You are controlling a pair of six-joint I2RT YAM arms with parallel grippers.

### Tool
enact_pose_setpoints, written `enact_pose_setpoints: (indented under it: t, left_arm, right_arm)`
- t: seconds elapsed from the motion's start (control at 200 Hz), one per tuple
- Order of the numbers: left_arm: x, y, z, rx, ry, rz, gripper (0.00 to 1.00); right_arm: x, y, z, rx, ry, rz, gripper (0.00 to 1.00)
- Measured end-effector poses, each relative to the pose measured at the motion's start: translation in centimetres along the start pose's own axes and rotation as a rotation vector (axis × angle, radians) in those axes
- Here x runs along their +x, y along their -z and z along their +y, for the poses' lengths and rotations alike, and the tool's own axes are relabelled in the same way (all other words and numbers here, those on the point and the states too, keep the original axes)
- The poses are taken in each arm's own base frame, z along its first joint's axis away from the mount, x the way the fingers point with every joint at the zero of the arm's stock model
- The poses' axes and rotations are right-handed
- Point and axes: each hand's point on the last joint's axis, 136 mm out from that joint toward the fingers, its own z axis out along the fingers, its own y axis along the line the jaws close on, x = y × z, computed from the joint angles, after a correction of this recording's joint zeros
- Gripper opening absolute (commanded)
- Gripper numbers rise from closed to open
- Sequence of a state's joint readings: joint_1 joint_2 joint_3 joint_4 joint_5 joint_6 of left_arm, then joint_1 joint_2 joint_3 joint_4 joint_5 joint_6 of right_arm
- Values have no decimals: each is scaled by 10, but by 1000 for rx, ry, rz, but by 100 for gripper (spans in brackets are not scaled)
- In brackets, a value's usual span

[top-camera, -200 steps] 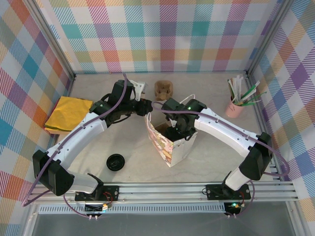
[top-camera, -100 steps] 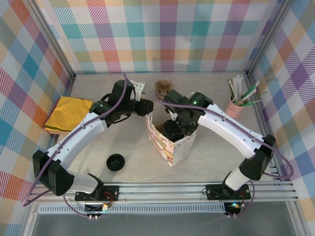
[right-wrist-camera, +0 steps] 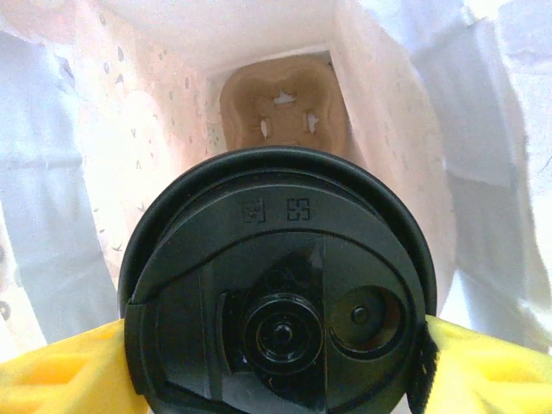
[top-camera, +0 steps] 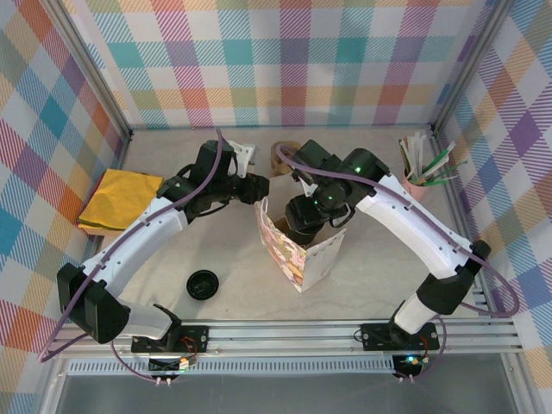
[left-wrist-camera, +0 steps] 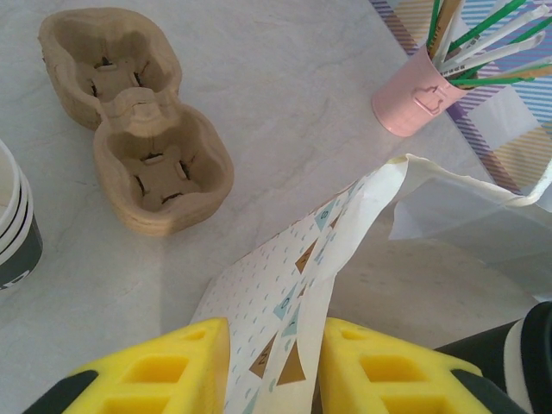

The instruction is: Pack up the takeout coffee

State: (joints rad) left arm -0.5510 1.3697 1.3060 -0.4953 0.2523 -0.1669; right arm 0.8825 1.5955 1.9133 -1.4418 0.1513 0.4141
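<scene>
fingers [right-wrist-camera: 52,371] around takeout coffee [right-wrist-camera: 276,293], over bag [right-wrist-camera: 388,112]

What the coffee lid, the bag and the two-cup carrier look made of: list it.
The coffee lid looks like black plastic, semi-gloss, with moulded marks. The bag is probably thin printed paper: creased, light glowing through. The two-cup carrier seems moulded pulp: matte brown, rough-surfaced.
</scene>
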Motion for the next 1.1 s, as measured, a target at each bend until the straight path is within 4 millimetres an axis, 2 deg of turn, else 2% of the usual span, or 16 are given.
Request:
enact_pose_setpoints:
  t: [0.25,0.425,1.1]
  left_arm:
    - [0,0,0,0,0,0,32]
    - [0,0,0,0,0,0,32]
    - [0,0,0,-1,0,0,32]
  right_arm:
    - [-3,10,-5,25,12,-11,69]
    - [-2,9,-5,30,12,-6,69]
    - [21,-35,-5,34,9,110,70]
